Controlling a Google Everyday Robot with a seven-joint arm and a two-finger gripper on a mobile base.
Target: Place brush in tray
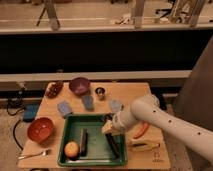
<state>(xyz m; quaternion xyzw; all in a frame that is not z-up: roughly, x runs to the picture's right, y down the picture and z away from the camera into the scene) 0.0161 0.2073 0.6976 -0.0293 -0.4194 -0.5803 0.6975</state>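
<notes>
The dark-green tray (95, 120) sits at the front middle of the wooden table. The slim black brush (113, 145) lies slanted in the tray's right half, its far end under my gripper. My gripper (108, 128) is at the end of the white arm, low over the tray's right side, right at the brush's upper end. A shorter dark object (83, 141) and a yellow-red apple (71, 149) lie in the tray's left half.
A red bowl (40, 129) and a fork (34, 155) lie left of the tray. A purple bowl (79, 85), a metal cup (100, 92) and blue packets (65, 108) stand behind it. A pale yellowish tool (142, 146) and an orange-red item (141, 130) lie right of it.
</notes>
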